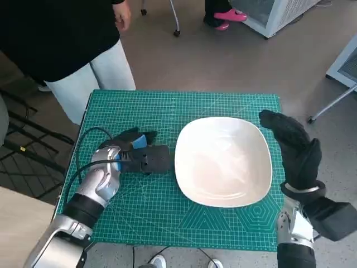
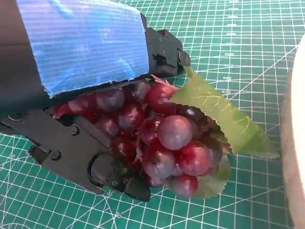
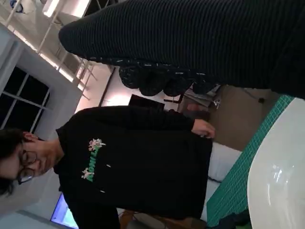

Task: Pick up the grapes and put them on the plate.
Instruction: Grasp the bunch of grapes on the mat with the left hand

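Green mat (image 1: pixel 167 111) with white grid lines, covering the small table. Grey floor all round it. Standing at the far left corner: a person (image 1: pixel 61 39) in a black top and pale trousers, one hand hanging by the side. Also seen in the right wrist view (image 3: pixel 138 167), with a small flower print on the black top.

Big white plate (image 1: pixel 223 162) on the mat, right of the middle, square with round corners, nothing in it. Same plate as a white curve at the edge of the right wrist view (image 3: pixel 281 176) and as a pale strip at the edge of the left wrist view (image 2: pixel 295 143).

Right hand (image 1: pixel 295 148) in its black glove, just beside the plate's right edge, fingers reaching toward the far corner, stretched out and holding nothing. Held up, not touching the plate or the mat.

Left hand (image 1: pixel 142 156) low on the mat, just left of the plate, blue tape on its back. Black fingers (image 2: pixel 100 162) wrapped round the grapes (image 2: pixel 162 138), gripping the bunch. Dark red, shiny, round grapes, poking out past the fingertips toward the plate. Not on the plate. Down at the mat, but cannot tell whether touching it. Hidden under the hand in the head view.

Green leaf (image 2: pixel 219 114) on the bunch, pointing at the plate, tip close to its rim.
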`<state>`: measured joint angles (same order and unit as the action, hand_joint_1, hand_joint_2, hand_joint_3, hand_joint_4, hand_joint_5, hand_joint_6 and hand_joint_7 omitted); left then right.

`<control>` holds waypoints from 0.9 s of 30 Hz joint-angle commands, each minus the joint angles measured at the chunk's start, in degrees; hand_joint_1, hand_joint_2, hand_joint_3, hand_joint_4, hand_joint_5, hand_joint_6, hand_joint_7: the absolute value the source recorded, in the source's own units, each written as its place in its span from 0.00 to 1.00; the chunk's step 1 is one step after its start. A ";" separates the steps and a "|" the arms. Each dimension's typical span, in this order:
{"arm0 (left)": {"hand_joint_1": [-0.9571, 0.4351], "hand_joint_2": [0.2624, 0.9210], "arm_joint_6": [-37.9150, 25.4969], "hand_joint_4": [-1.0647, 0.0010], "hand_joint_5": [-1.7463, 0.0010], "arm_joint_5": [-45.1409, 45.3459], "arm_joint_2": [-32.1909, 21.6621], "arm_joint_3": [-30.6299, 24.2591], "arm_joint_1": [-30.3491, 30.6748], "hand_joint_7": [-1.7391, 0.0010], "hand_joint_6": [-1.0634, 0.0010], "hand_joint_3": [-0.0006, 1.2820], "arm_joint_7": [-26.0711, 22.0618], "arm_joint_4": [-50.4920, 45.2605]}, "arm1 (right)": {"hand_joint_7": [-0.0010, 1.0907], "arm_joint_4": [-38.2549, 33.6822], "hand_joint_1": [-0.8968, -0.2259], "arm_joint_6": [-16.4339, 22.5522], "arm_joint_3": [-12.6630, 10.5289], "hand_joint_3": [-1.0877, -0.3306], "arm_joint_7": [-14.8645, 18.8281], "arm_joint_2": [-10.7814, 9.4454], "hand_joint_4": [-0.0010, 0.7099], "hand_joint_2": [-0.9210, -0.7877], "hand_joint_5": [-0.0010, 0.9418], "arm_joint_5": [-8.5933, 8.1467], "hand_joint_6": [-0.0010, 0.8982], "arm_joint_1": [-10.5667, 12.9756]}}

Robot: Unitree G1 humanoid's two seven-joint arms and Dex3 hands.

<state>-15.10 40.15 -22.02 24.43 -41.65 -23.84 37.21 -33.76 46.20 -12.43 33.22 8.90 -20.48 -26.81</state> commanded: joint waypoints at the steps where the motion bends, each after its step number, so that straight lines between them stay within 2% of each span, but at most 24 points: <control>1: 0.50 0.74 0.26 0.66 0.93 0.28 0.09 1.30 -0.41 0.97 0.55 0.00 0.68 2.14 | 0.00 -0.97 0.52 -0.26 -0.14 0.62 0.44 0.26 0.48 0.00 0.00 -0.36 0.31 0.84; 3: 0.57 0.82 0.54 0.49 0.72 0.53 0.11 1.76 -0.36 0.85 0.43 0.01 1.37 2.66 | 0.00 -1.09 0.52 -0.25 -0.18 0.62 0.56 0.31 0.48 0.00 0.00 -0.47 0.32 0.80; 5: 0.63 0.90 0.78 0.39 0.51 0.73 0.07 2.18 -0.22 0.67 0.38 0.01 2.03 2.94 | 0.00 -1.12 0.52 -0.28 -0.22 0.62 0.68 0.38 0.48 0.00 0.00 -0.57 0.32 0.78; 6: 0.65 0.93 0.85 0.35 0.44 0.79 0.04 2.36 -0.14 0.60 0.37 0.01 2.30 2.96 | 0.00 -1.11 0.52 -0.31 -0.24 0.62 0.72 0.42 0.48 0.00 0.00 -0.60 0.32 0.77; 8: 0.67 0.96 0.91 0.31 0.37 0.81 -0.03 2.62 -0.04 0.53 0.35 0.01 2.73 2.95 | 0.00 -1.11 0.52 -0.38 -0.29 0.62 0.76 0.49 0.48 0.00 0.00 -0.64 0.32 0.74; 13: 0.68 0.99 0.90 0.29 0.33 0.60 -0.30 2.89 0.16 0.42 0.38 0.02 3.45 2.49 | 0.00 -0.91 0.52 -0.55 -0.36 0.62 0.87 0.54 0.48 0.00 0.00 -0.69 0.32 0.71; 18: 0.69 1.00 1.37 0.30 0.34 0.26 -0.45 2.67 0.40 0.36 0.40 0.03 4.47 2.28 | 0.00 -0.71 0.52 -0.73 -0.40 0.62 0.88 0.54 0.48 0.00 0.00 -0.67 0.32 0.67; 27: 0.69 1.00 1.96 0.29 0.36 -0.22 -0.43 2.35 0.70 0.33 0.42 0.03 6.26 2.41 | 0.00 -0.47 0.53 -0.98 -0.34 0.62 0.96 0.42 0.48 0.00 0.00 -0.66 0.32 0.73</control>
<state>-13.21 40.44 -22.50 26.34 -43.16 -16.91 38.98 -33.88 46.05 -12.78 33.72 9.02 -20.53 -26.82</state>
